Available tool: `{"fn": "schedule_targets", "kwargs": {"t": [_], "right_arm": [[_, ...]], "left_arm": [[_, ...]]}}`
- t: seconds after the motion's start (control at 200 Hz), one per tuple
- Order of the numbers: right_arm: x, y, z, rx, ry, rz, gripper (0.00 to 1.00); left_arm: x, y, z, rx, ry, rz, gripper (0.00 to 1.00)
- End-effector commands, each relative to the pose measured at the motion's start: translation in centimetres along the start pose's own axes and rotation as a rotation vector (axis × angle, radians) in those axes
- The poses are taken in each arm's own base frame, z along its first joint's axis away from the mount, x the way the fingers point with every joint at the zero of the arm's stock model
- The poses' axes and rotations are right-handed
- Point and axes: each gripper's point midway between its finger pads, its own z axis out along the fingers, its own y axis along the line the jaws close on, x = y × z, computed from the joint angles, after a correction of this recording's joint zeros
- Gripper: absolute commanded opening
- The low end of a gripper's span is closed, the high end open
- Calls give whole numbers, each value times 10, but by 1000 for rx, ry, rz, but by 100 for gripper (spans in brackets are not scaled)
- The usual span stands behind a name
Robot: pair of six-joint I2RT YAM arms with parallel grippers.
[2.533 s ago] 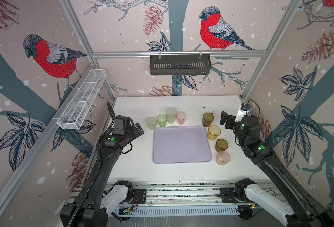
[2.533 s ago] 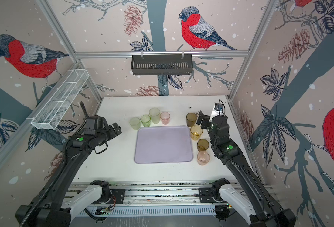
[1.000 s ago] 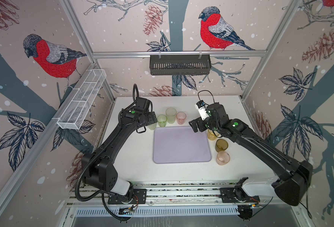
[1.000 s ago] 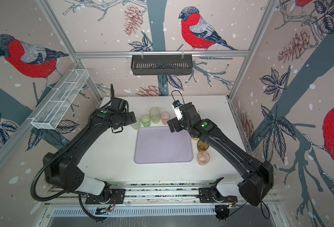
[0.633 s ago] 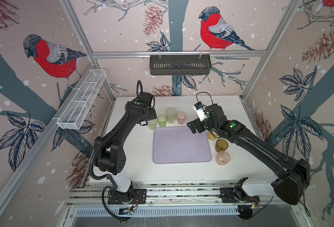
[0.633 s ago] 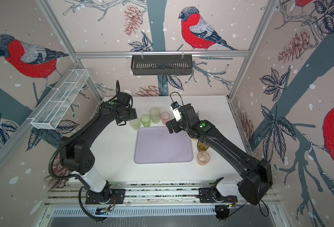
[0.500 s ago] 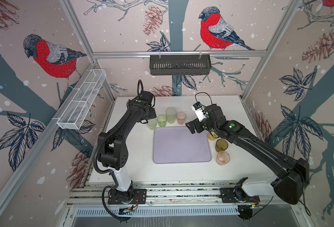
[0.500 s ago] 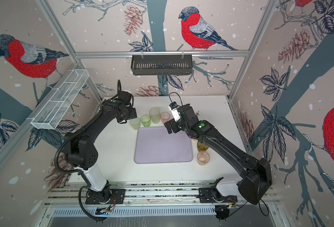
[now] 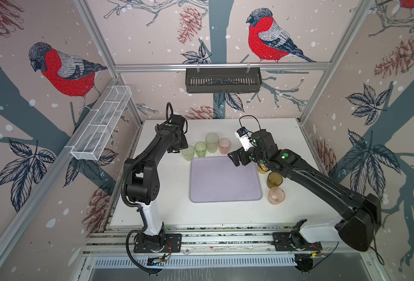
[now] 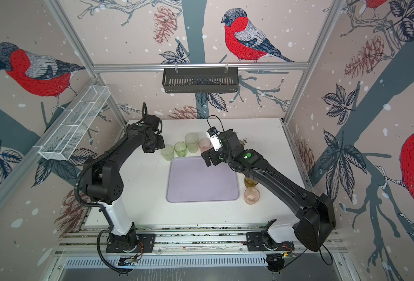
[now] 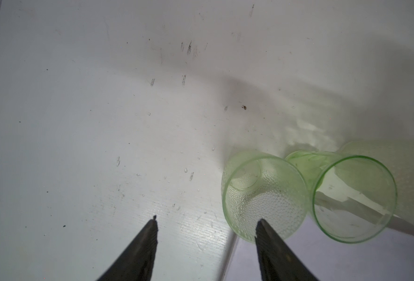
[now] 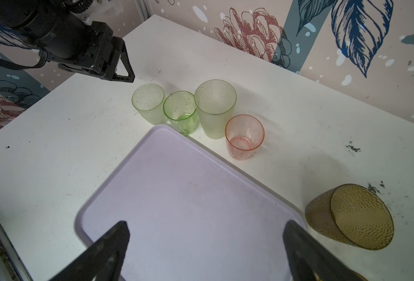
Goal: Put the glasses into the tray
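Left hand (image 11: 207, 219): jaws apart, only bare surface (image 11: 103, 121) between them, nothing gripped. One finger (image 11: 274, 248), the tray-side one, sits at the rim of the dimpled pale green glass (image 11: 264, 194). Over the mouth or just in front of it, can't tell; no contact I can confirm. My read: lined up to pinch that glass's wall.

Next out from the hand is the clear green glass (image 11: 354, 202), tight against the first. Past that come the tall frosted green glass (image 12: 215, 107) and the pink glass (image 12: 244, 136). All four stand upright in a row on the surface along one tray edge, none inside it.

Right hand (image 12: 207, 223): jaws wide, empty, hovering over the tray (image 12: 189, 194) near a corner. Just outside the hand, off that corner, a brown glass (image 12: 352, 216) stands on the surface.

Back along the right arm (image 9: 310, 175), in a top view:
- yellow glass (image 9: 261, 169), half hidden under the arm
- second brown glass (image 9: 274, 180)
- second pink glass (image 9: 276, 195)

All three are beside the tray's edge, not in it.

Status: tray is bare in both top views, so zero of eight placed. All eight picks and places are left. Step in hand, as I judge it: first grasp, left side. Right hand shows no clear target.
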Motion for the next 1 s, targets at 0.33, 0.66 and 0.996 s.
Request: {"fn": "schedule_targets", "kwargs": {"t": [0.33,0.66,0.996], "right_arm": [[-13,3,2,5,-29,-14,100],[-13,3,2,3,-29,-13,100],[-14,3,2,7,-30,-12,100]], "left_arm": [[3,-5,19,28,30,29,54],[7,-9,30,41,58,31,49],[12,-8,38,34,69,42,40]]}}
